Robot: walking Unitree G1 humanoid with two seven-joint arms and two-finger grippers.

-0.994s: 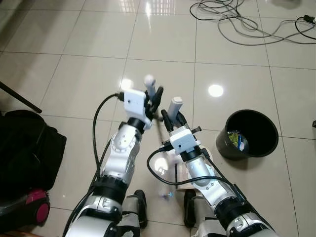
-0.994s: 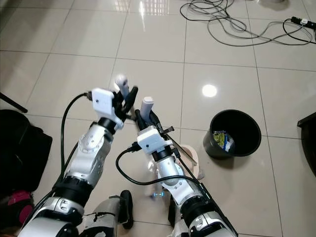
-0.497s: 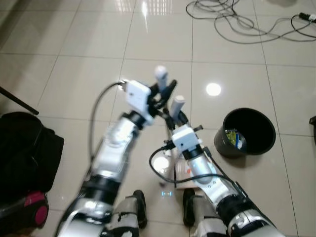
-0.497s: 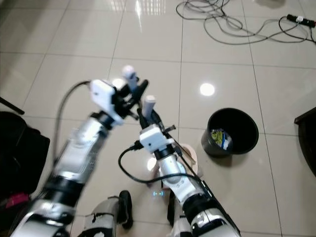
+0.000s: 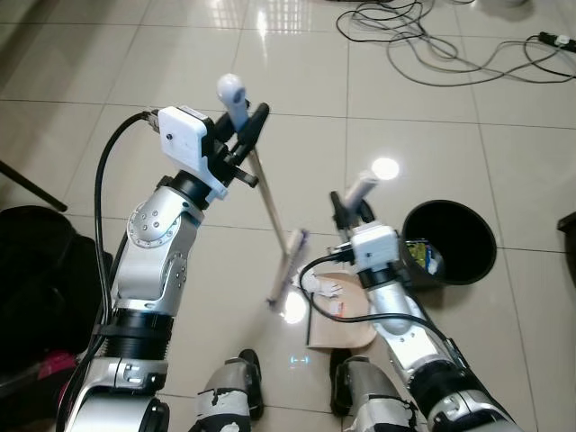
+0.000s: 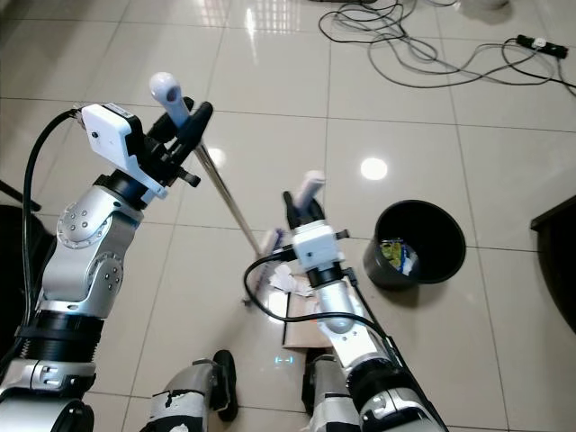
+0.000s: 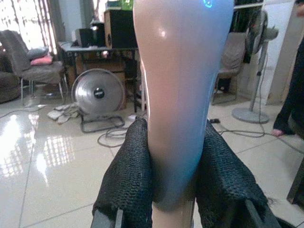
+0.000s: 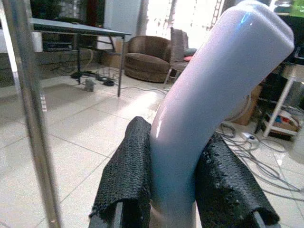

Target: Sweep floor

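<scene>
Our left gripper clamps the top of the broom handle, raised well left of the bin so the shaft slants down and the head meets the floor beside the dustpan. Our right gripper is closed on the dustpan handle, which seems to keep the pan flat, its mouth toward the brush, with crumpled scraps at its edge just left of the bin. The floor is glossy pale tile with lamp glare, cables lie beyond the bin, and the wrist views show a fan, a table and an armchair.
</scene>
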